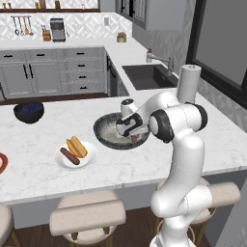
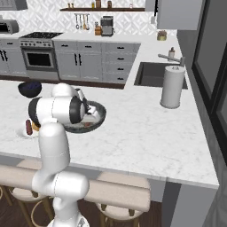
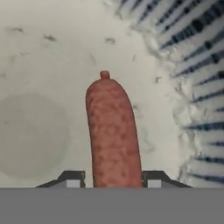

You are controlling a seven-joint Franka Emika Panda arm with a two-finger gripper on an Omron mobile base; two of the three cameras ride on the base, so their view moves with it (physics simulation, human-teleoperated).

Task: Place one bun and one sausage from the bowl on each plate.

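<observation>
Looking down the hand, I see my fingers (image 3: 113, 178) on either side of a sausage (image 3: 113, 131). It lies in the bowl (image 1: 102, 129) on the bench (image 1: 144, 164).

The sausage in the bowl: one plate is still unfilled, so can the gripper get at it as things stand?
Probably yes. The gripper is down in the bowl, a fingertip on each side of the sausage, nothing between.

bowl (image 1: 105, 132): mid tabletop (image 1: 38, 169), sausage (image 3: 113, 131) inside
white plate (image 1: 89, 157): nearer the front edge, left of bowl, holding bun (image 1: 77, 146)
</observation>
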